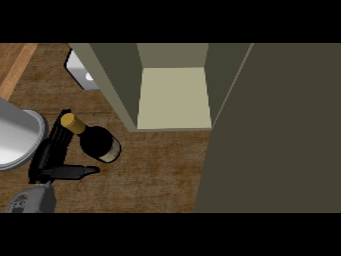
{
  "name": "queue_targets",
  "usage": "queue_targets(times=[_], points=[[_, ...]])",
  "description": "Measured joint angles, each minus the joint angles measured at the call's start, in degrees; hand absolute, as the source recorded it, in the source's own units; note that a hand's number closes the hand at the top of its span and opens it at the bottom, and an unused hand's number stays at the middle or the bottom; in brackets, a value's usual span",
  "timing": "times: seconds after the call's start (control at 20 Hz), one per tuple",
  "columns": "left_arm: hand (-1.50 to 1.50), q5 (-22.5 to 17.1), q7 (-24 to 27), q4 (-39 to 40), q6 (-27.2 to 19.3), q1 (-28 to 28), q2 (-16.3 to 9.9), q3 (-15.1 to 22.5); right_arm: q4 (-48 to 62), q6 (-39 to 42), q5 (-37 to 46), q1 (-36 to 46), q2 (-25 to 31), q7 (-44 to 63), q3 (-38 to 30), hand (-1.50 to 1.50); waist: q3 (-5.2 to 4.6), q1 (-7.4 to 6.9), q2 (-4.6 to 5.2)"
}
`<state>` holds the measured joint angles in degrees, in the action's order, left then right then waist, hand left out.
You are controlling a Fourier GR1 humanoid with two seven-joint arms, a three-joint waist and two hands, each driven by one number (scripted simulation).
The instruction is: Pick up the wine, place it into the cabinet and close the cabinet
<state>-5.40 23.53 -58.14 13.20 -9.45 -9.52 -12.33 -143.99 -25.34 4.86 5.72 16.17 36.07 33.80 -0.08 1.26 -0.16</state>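
The wine bottle (pixel 99 141) is dark with a yellow cap (pixel 71 121) and stands on the wooden counter (pixel 151 170), left of the cabinet's front. My left hand (pixel 49 157) is close beside it on its left. Its fingers (pixel 57 131) run straight up along the bottle's neck, and the thumb (pixel 77 171) sticks out to the right below the bottle's base. The hand is open and not closed round the bottle. The cabinet (pixel 173 97) stands open, showing a pale empty shelf. Its door (pixel 291 130) is swung out and fills the right side. My right hand does not show.
A large grey round vessel (pixel 7 135) stands at the left edge, right next to my left forearm. A white object (pixel 81 75) lies behind the cabinet's left wall. A lighter wooden strip (pixel 3 62) runs along the far left.
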Motion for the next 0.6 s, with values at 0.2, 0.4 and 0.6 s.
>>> queue_targets(times=[0.2, 0.4, 0.6], points=[[-1.50, -1.0, 1.1, 5.2, 2.1, -2.3, 0.6, -0.2, 0.0, -0.6, 0.0, -0.6, 0.6, -0.8, 0.5, -1.50, -0.01, 0.16, 0.00], [-1.50, -1.6, 2.6, 9.5, 4.9, -3.6, 0.2, -0.3, 0.0, -1.5, 0.2, -1.3, 1.3, -1.3, 1.9, -1.50, -0.01, 0.06, -0.03], [-1.50, -0.9, 4.6, 13.1, 5.0, -5.2, 1.1, 0.1, 0.1, -2.8, 0.5, -0.5, 1.4, -0.8, 3.2, -1.50, -0.03, 0.06, -0.05]])
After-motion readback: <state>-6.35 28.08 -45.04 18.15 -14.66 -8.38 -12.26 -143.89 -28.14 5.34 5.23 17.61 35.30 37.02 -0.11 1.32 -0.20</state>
